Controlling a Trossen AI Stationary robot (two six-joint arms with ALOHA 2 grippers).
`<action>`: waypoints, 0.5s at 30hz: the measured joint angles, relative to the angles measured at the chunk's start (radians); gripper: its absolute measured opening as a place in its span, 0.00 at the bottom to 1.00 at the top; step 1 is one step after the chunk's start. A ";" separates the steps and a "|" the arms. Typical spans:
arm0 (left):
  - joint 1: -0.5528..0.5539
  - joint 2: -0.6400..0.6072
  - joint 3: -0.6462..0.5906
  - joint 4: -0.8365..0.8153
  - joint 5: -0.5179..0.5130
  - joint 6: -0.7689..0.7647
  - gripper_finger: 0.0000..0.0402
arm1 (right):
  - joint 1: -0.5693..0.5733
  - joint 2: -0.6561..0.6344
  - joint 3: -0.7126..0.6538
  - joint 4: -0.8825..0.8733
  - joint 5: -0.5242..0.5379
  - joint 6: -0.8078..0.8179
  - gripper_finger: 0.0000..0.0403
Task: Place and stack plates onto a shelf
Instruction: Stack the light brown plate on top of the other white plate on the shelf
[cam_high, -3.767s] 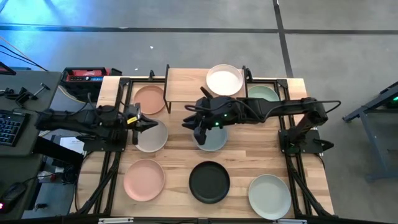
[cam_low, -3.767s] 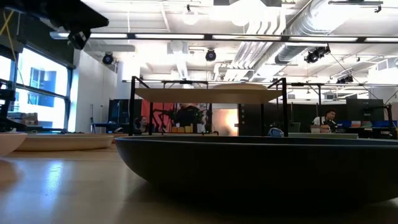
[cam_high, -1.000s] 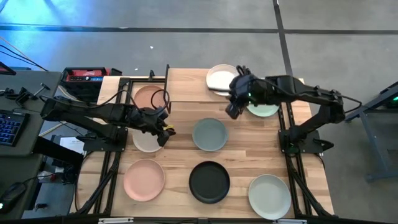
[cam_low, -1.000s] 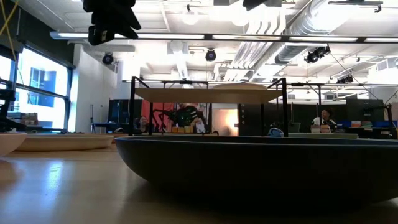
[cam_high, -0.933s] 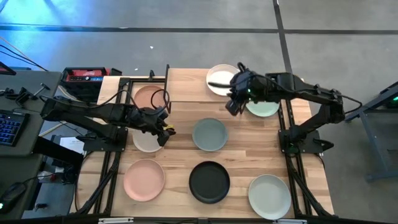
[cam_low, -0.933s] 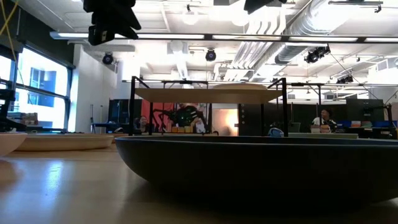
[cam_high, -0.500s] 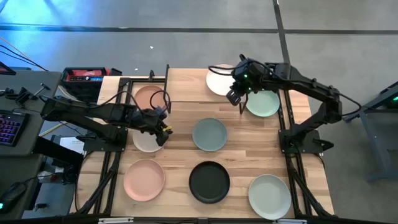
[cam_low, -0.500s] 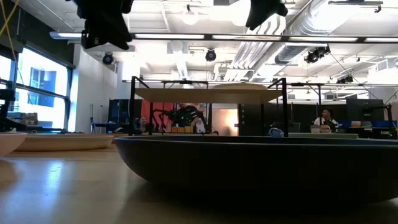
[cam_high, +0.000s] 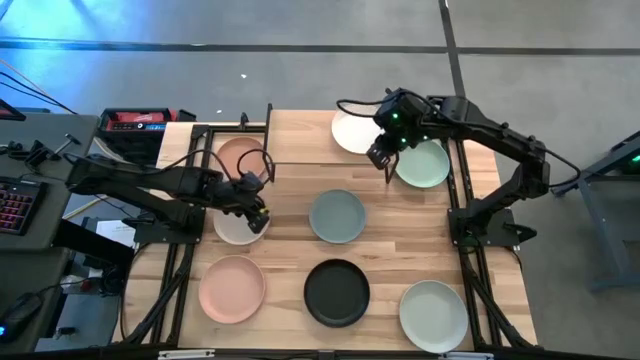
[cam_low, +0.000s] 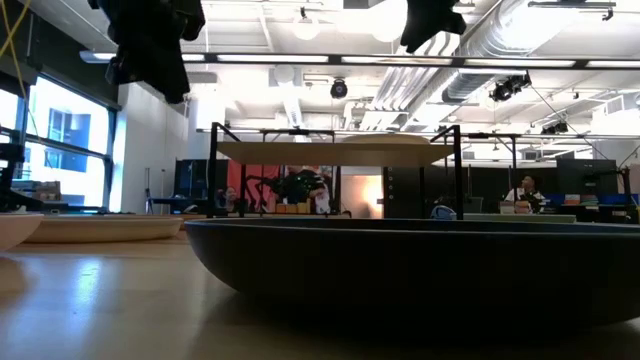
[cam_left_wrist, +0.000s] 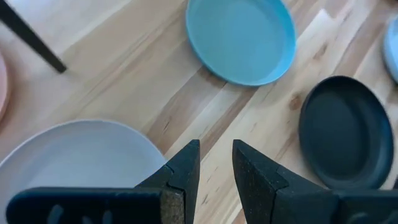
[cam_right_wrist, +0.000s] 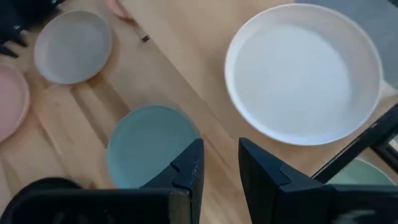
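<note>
Wood tabletop (cam_high: 400, 245) w/ plates; open-plan office behind.

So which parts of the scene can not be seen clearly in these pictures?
- Low view: the black plate fills the front and hides the table behind it.
- High view: the pale green plate is partly under the right arm.
- High view: the peach plate sits partly under the shelf.
- Left wrist view: the grey plate is cut by the picture's edge.

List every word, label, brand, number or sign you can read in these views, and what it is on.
None can be read.
Red case left of the table: a pale strip on its top, too small to read.
Keyboard at the left edge: key legends too small.
Plates and shelf: no markings visible.
</note>
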 joint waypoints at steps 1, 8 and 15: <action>0.000 0.005 0.000 -0.004 0.001 -0.006 0.21 | 0.007 0.000 0.000 -0.002 -0.006 0.000 0.19; -0.030 0.085 0.000 -0.028 0.014 -0.063 0.21 | 0.056 0.000 0.000 -0.004 -0.020 0.007 0.19; -0.070 0.185 0.000 -0.026 0.011 -0.149 0.21 | 0.085 0.000 0.000 -0.004 -0.020 0.007 0.19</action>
